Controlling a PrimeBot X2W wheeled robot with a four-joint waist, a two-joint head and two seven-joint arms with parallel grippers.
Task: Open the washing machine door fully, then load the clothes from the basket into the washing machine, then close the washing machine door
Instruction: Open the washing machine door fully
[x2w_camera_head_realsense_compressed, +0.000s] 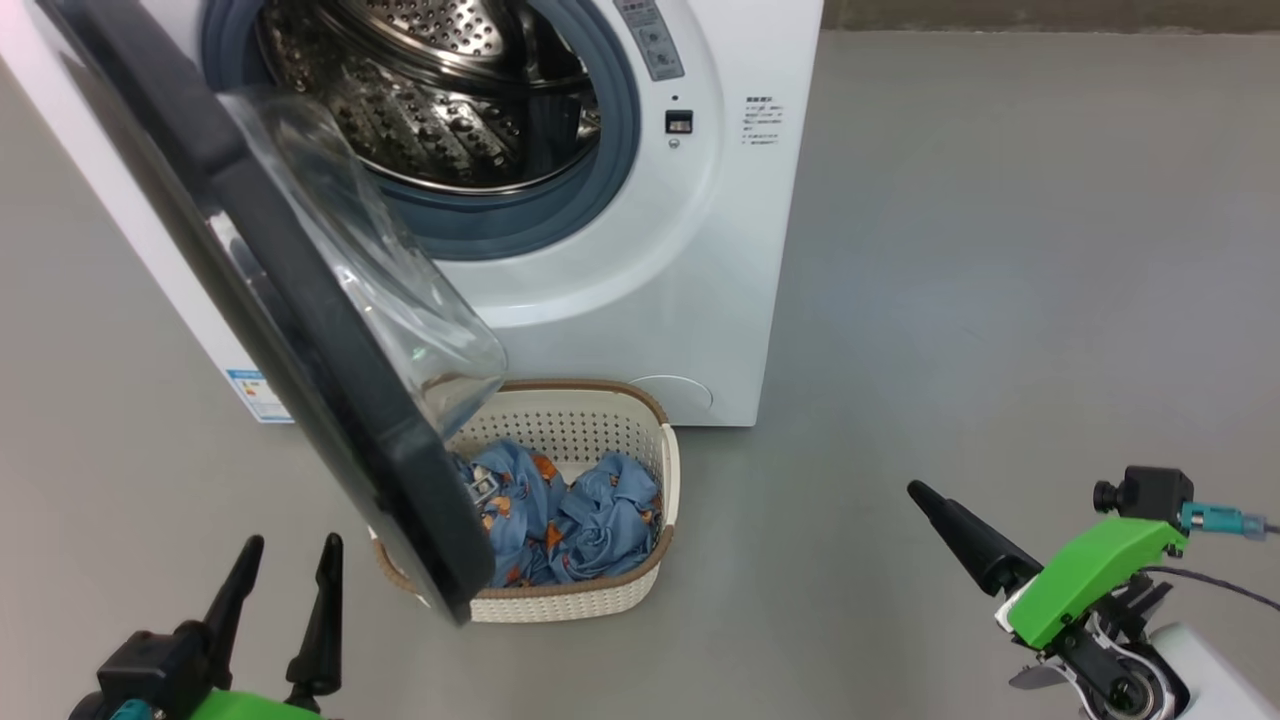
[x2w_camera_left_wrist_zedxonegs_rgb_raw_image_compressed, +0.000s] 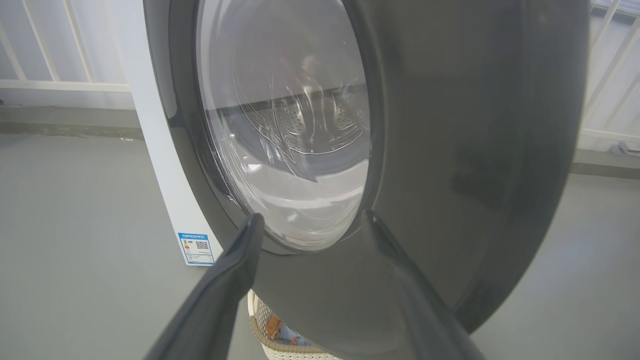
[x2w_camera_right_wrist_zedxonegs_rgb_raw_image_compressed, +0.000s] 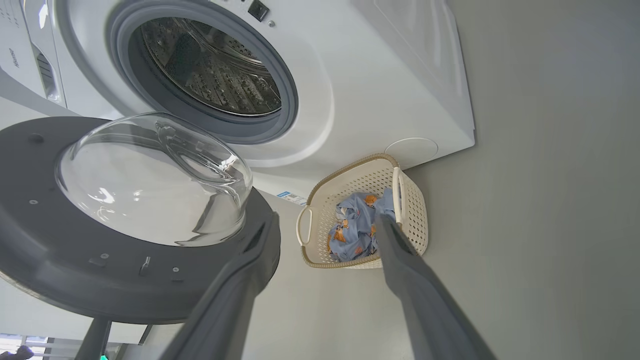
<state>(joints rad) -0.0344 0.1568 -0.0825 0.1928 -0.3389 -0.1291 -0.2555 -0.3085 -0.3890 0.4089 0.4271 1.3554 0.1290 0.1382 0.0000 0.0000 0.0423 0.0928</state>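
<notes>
Head view: washing machine (x2w_camera_head_realsense_compressed: 720, 250) upper centre. Its door (x2w_camera_head_realsense_compressed: 300, 330) stands part open, slanting from upper left to lower centre and overlapping the basket (x2w_camera_head_realsense_compressed: 668, 470). Clothes (x2w_camera_head_realsense_compressed: 590, 520) lie inside the basket. Left claw (x2w_camera_head_realsense_compressed: 293, 545) lower left, fingers apart, empty, just left of the door edge, likely the nearer arm. Right claw (x2w_camera_head_realsense_compressed: 925, 497) lower right, well apart. Left wrist view: the door's dark outer face is close ahead, fingers aimed at its lower rim. Right wrist view: fingers apart, empty, aimed at the basket.

Washing machine door (x2w_camera_head_realsense_compressed: 300, 330) over left part of the basket (x2w_camera_head_realsense_compressed: 600, 597); right part and drum mouth (x2w_camera_head_realsense_compressed: 440, 110) clear.
</notes>
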